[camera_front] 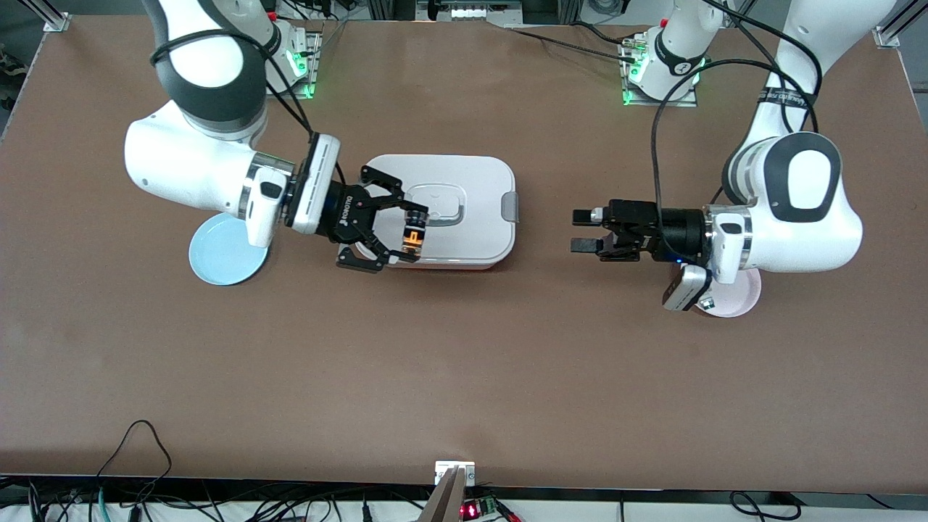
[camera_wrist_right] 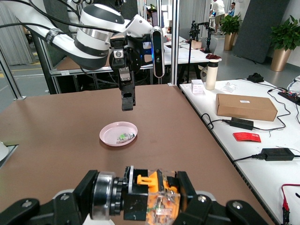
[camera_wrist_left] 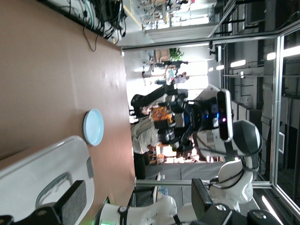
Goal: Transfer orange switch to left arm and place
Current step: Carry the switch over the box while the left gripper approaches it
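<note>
Transfer of the switch, carry stage. The right gripper (camera_front: 412,233) is held in the air over the box (camera_front: 478,181), above the part of the lid toward the right arm's end of the tabletop (camera_front: 464,377). Its fingers pinch the switch (camera_front: 413,236), a small dark cylinder with an orange body; the right wrist view shows the switch (camera_wrist_right: 152,194) clamped crosswise between the fingers.

The left gripper (camera_front: 583,230) hangs over bare tabletop between the box and the pink plate (camera_front: 739,299), pointing toward the box. Its fingers are spread, with a plain gap between them, and hold nothing. The two grippers face each other but are well apart, with the box's clip end between them.

A blue plate (camera_front: 221,254) lies partly under the right arm, and the pink plate partly under the left arm; in the right wrist view the pink plate (camera_wrist_right: 110,133) carries a small clear-and-green part (camera_wrist_right: 125,136).

Judged step: the switch has been lifted and is being brought toward a hand-over, which has not yet taken place. The next move calls for the right gripper to stay high enough to pass over the lid and handle, and for the exposed end of the switch to come between the spread left fingers before the right fingers let go.
</note>
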